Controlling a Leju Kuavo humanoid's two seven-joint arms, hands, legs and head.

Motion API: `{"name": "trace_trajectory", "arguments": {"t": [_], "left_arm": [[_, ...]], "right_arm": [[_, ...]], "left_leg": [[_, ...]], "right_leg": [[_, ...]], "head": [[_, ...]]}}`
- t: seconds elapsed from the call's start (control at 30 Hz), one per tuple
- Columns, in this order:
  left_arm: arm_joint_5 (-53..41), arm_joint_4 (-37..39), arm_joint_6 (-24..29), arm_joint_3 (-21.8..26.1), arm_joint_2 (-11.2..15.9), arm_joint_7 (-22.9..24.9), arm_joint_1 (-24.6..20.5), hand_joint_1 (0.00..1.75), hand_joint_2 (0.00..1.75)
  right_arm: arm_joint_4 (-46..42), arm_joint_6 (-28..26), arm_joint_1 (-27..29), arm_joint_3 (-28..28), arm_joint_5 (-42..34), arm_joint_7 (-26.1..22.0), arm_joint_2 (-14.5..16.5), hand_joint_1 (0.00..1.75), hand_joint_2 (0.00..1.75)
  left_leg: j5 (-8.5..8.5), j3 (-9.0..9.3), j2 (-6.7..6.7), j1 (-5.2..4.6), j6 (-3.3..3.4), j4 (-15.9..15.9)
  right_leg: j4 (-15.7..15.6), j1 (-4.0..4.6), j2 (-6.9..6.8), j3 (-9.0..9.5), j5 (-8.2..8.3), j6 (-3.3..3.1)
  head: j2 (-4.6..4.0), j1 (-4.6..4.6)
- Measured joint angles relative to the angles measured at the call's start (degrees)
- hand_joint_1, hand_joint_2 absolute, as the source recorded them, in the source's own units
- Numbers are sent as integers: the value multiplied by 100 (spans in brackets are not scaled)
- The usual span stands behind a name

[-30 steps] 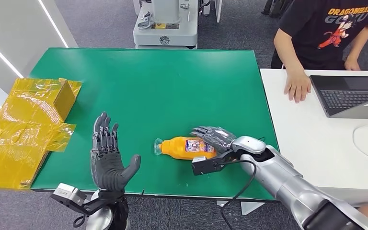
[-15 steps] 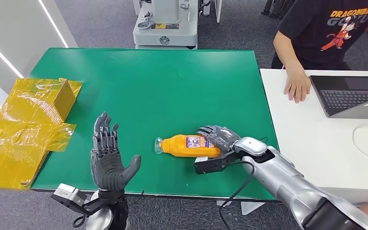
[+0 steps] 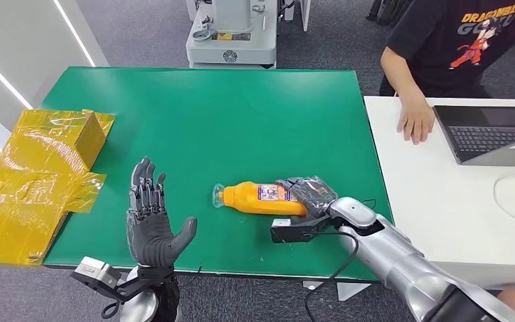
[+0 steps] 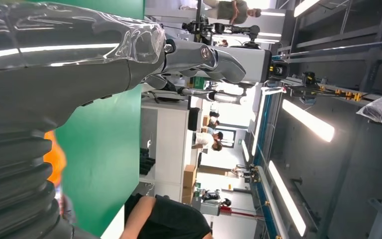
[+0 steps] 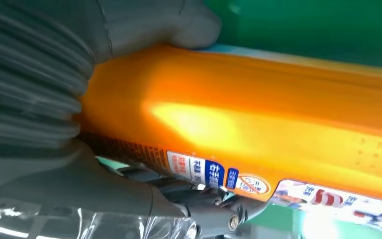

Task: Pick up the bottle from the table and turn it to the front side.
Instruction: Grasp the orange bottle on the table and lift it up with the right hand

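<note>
Fingers (image 3: 308, 190) of the right hand (image 3: 314, 196) wrap the base end of the bottle (image 3: 260, 198), thumb on one side and darker fingers on the other, seen close in the right wrist view. Orange fills the bottle, which lies on its side on the green table (image 3: 228, 114), cap pointing toward the left hand (image 3: 150, 221). That hand hovers near the table's front edge, upright, fingers spread, holding nothing. Yellow wrapping (image 3: 33, 168) lies at the table's left edge.

Robotics lab: green table (image 3: 228, 114), laptop (image 3: 489, 131)
</note>
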Motion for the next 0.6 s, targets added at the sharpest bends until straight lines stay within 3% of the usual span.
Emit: {"name": "trace_trajectory", "arguments": {"t": [0.3,0.47,0.6], "left_arm": [[-20,96,-96,-1,-11,0,-6,0,175],[94,308,-335,-7,-24,0,-24,0,175],[557,501,-948,-28,-36,96,-52,0,175]], "right_arm": [[-1003,-1502,888,-998,-981,-361,39,175,175],[-1685,-1876,1477,-1510,-1309,-462,44,175,175],[-2072,-2217,1804,-1776,-1473,-715,70,175,175]], "left_leg": [[-1,1,-1,0,0,-1],[-5,1,0,0,1,-1],[-5,1,0,0,1,-1]], "right_leg": [[-2,0,-2,-1,-4,-4],[-2,0,0,-1,-5,-4],[-2,0,-1,-2,-6,-5]], "head": [[0,2],[0,0],[0,0]]}}
